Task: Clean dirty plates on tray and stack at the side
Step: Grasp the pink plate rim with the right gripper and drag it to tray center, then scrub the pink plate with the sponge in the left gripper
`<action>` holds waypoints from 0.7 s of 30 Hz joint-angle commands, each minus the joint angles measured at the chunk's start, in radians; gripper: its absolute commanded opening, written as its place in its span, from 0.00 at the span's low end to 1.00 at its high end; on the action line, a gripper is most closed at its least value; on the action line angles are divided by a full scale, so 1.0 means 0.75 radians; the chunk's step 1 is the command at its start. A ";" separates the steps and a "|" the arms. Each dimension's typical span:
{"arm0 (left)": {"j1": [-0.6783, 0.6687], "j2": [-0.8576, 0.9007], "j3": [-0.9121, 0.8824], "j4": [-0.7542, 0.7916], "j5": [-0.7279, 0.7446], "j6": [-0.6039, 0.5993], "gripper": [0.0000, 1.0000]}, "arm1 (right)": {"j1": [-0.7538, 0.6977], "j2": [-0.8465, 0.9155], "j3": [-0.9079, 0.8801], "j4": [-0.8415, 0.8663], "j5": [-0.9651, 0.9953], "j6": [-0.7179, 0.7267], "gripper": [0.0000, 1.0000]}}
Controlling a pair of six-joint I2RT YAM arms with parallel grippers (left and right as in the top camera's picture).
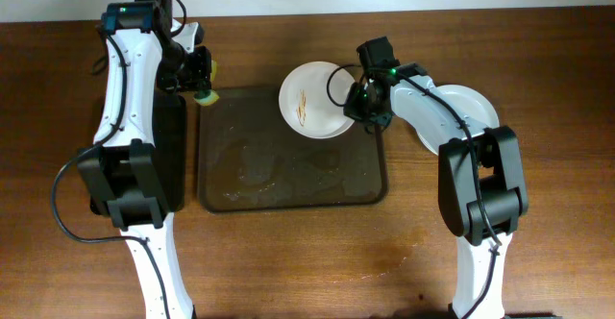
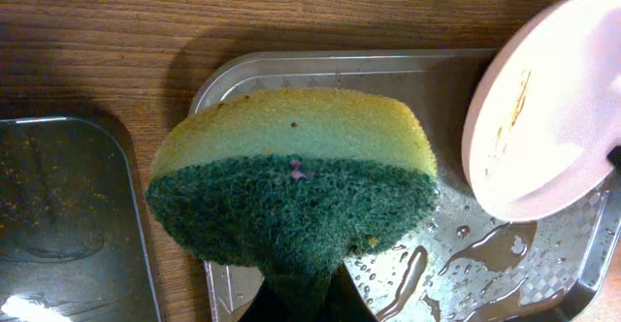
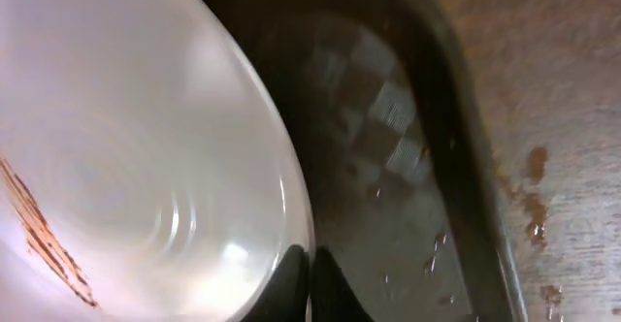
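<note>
A white dirty plate point(image 1: 312, 101) with brown-orange smears is held tilted over the far right part of the brown tray point(image 1: 288, 189). My right gripper point(image 1: 357, 103) is shut on its right rim; the right wrist view shows the fingers point(image 3: 309, 269) pinching the plate's edge point(image 3: 126, 147) above the wet tray point(image 3: 388, 167). My left gripper point(image 1: 202, 84) is shut on a yellow-and-green sponge point(image 1: 206, 96) at the tray's far left corner. The left wrist view shows the sponge point(image 2: 291, 167), the jaws point(image 2: 301, 303), the tray point(image 2: 466, 273) and the plate point(image 2: 553, 109). Another pale plate point(image 1: 471, 108) lies on the table to the right, partly under my right arm.
A narrower black tray point(image 1: 173, 156) lies left of the brown tray, partly under my left arm, and shows in the left wrist view point(image 2: 58, 215). Water drops and streaks cover the brown tray's floor. Small wet spots mark the table point(image 3: 534, 167) beside the tray's right rim.
</note>
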 commanded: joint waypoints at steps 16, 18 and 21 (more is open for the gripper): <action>-0.005 -0.007 0.015 -0.022 -0.009 -0.017 0.01 | 0.197 0.069 -0.001 -0.020 -0.124 -0.028 0.33; -0.008 -0.006 0.013 -0.032 -0.009 -0.017 0.01 | 0.210 0.100 -0.001 -0.021 -0.133 -0.013 0.27; -0.051 -0.006 0.013 -0.075 -0.009 -0.017 0.01 | 0.218 0.105 -0.001 -0.038 -0.134 0.061 0.04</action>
